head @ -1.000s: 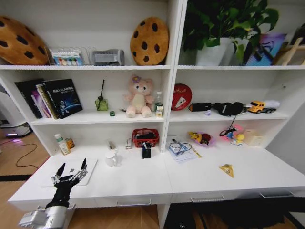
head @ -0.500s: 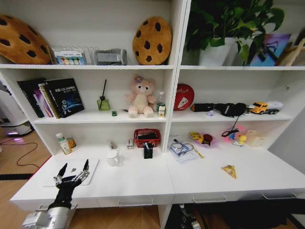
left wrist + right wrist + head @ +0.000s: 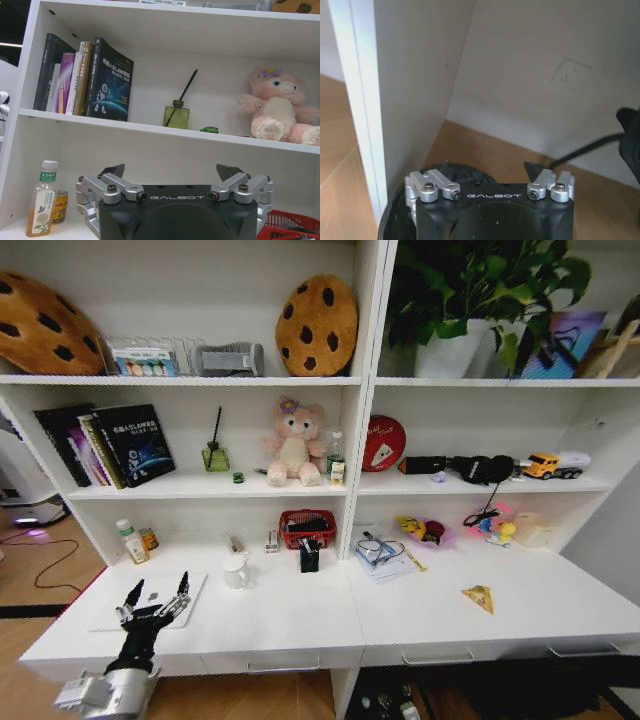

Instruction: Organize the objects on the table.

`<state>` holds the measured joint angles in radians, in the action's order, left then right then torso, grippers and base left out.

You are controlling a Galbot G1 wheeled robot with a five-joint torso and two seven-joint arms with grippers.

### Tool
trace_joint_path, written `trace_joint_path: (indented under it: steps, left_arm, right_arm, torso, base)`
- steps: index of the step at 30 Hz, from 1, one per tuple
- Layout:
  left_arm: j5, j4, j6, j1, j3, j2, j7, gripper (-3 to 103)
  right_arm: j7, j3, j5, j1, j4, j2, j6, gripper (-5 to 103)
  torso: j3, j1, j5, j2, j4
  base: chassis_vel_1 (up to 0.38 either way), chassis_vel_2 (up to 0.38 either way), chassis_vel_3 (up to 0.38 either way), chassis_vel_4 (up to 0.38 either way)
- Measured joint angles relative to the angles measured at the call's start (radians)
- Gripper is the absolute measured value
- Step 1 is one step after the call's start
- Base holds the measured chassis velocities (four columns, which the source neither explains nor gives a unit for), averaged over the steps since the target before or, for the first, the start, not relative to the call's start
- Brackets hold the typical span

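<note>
We see the laptop [image 3: 150, 602] flat on the desk [image 3: 300, 625] at abt 8 o'clock in head view, partly covered by our left gripper [image 3: 156, 598], which hangs over its near half w/ fingers spread wide, nothing between them. Left wrist view shows the same gripper [image 3: 173, 177]: both finger tips well apart, empty. At 2 o'clock from the laptop stands the white mug [image 3: 236, 572]; past it the black pen holder [image 3: 309, 557] just in front of a red basket [image 3: 306, 527], contents too small to read. At 11 o'clock from the laptop, against the shelf side, a white-capped bottle [image 3: 129, 541] w/ a small can [image 3: 148, 539] beside it; wrist view gives the bottle [image 3: 42, 204] clearly, the can [image 3: 60, 206] half hidden behind it. A tiny green car [image 3: 236, 478] sits on the shelf above, left of the pink bear [image 3: 295, 444]. Right gripper [image 3: 491, 172] is down low near the floor beside a white panel [image 3: 400, 90], fingers apart, holding nothing; its tips are partly cut off by the housing.
</note>
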<state>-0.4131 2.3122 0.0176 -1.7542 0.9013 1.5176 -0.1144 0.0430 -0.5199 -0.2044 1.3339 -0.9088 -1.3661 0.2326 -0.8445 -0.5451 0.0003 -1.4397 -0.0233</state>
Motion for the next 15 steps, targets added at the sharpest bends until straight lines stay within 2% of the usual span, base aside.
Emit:
trace_joint_path:
  steps: [3,4,5,6,7,10,11,13,14,15]
  left_arm:
    - [-0.003,0.000,0.000,0.000,0.002,0.000,0.000,100]
    - [-0.009,0.001,0.000,0.000,0.006,0.000,0.000,100]
    - [-0.015,0.002,0.000,0.001,0.011,-0.002,0.000,100]
    - [-0.015,0.002,0.000,0.001,0.011,-0.002,0.000,100]
    - [-0.020,0.003,-0.001,0.001,0.015,-0.003,0.000,100]
    - [-0.030,0.004,-0.001,0.001,0.019,-0.004,-0.002,100]
    - [-0.030,0.004,-0.001,0.001,0.019,-0.004,-0.002,100]
    - [-0.030,0.004,-0.001,0.006,0.016,-0.003,-0.003,100]
    - [-0.030,0.004,-0.001,0.006,0.016,-0.003,-0.003,100]
    - [-0.030,0.004,-0.002,0.008,0.012,-0.002,-0.003,100]
  right_arm:
    - [0.002,0.001,0.020,0.049,-0.058,0.014,-0.026,90]
    - [0.011,0.003,0.053,0.122,-0.140,0.034,-0.070,98]
    - [0.017,0.001,0.071,0.212,-0.239,0.055,-0.110,100]
    - [0.017,0.001,0.071,0.212,-0.239,0.055,-0.110,100]
    - [0.016,-0.004,0.077,0.308,-0.330,0.074,-0.128,100]
    - [-0.040,-0.030,0.092,0.553,-0.572,0.118,-0.096,100]
    - [-0.040,-0.030,0.092,0.553,-0.572,0.118,-0.096,100]
    - [-0.088,-0.056,0.091,0.746,-0.824,0.136,-0.059,100]
    - [-0.088,-0.056,0.091,0.746,-0.824,0.136,-0.059,100]
    - [-0.115,-0.063,0.083,0.822,-0.938,0.136,-0.046,100]
  torso:
    - [0.000,0.000,-0.0001,0.000,0.0000]
    - [0.000,0.000,-0.0003,0.000,-0.0002]
    - [0.000,0.000,-0.0003,0.000,-0.0001]
    - [0.000,0.000,-0.0003,0.000,-0.0001]
    - [0.000,0.000,-0.0001,0.000,-0.0002]
    - [0.000,0.000,-0.0003,0.000,-0.0006]
    - [0.000,0.000,-0.0003,0.000,-0.0006]
    - [0.000,0.000,-0.0006,0.000,-0.0003]
    - [0.000,0.000,-0.0006,0.000,-0.0003]
    - [0.000,0.000,-0.0009,0.000,-0.0002]
  base:
    - [0.000,0.000,0.000,0.000]
    - [0.000,0.000,0.000,0.000]
    - [0.000,0.000,0.000,0.000]
    - [0.000,0.000,0.000,0.000]
    - [0.000,0.000,0.000,0.000]
    - [0.000,0.000,0.000,0.000]
    - [0.000,0.000,0.000,0.000]
    - [0.000,0.000,0.000,0.000]
    - [0.000,0.000,0.000,0.000]
    - [0.000,0.000,0.000,0.000]
